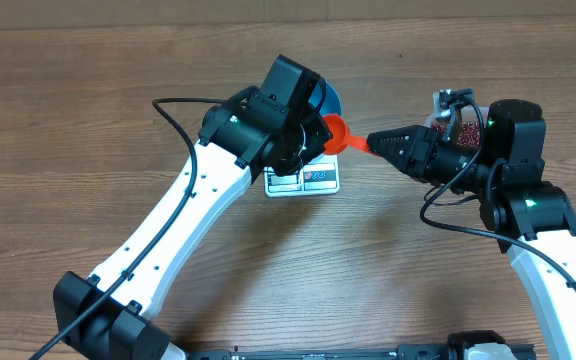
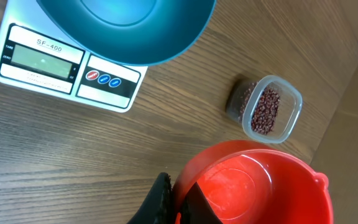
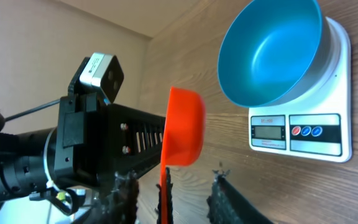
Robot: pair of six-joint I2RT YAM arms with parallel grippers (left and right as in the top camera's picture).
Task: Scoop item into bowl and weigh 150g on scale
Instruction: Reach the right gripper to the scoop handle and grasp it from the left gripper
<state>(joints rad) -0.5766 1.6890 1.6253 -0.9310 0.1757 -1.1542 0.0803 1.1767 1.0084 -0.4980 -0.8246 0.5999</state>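
The scale (image 1: pixel 305 181) sits near the middle of the table (image 1: pixel 88 60), with its display panel and round buttons along the 6 o'clock edge. The bowl (image 1: pixel 331 98) stands on its platform and overhangs it toward 12 o'clock. In the wrist views the part of the bowl's inside that shows is plain blue. The left arm reaches in from 7 o'clock and covers most of the bowl from overhead. The left gripper (image 2: pixel 179 208) is clenched on the rim of an orange scoop (image 1: pixel 337 133), holding it in the air just beside the bowl at 3 o'clock. The scoop is roughly level, with its handle pointing toward 3 o'clock. The right arm comes from 4 o'clock, and the right gripper (image 1: pixel 373 142) points toward 9 o'clock at that handle. In the right wrist view its fingers stand on either side of the handle with a gap showing on both sides, so the jaws are apart and grip nothing. The beans (image 2: pixel 265 111) lie in a loose maroon heap inside a clear container (image 2: pixel 289 107), which rests on the table well apart from the scale at 3 o'clock. From overhead the right arm partly hides it. The scale's display is a pale green, and no reading can be made out on it.
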